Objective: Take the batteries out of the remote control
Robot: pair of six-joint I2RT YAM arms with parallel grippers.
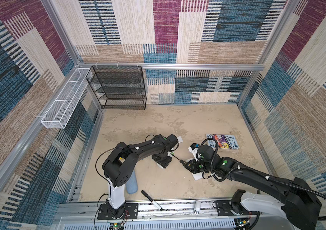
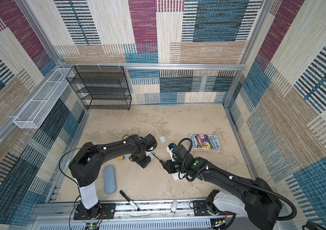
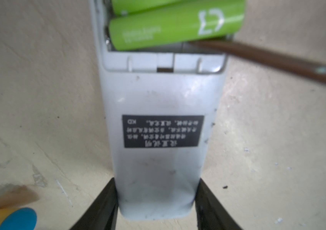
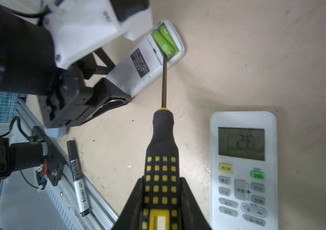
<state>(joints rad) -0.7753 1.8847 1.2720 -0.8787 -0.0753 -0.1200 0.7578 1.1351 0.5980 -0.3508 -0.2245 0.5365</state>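
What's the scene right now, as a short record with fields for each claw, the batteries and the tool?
left claw: shut on white remote, back side up, opened
right claw: shut on screwdriver
screwdriver tip: at one battery's end
lime green batteries: two, both in the white remote
second remote: face up, not held

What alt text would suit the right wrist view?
The right gripper holds a black-and-yellow screwdriver, its tip at the end of one lime green battery in the open remote that the left gripper clamps. A second remote lies face up nearby.
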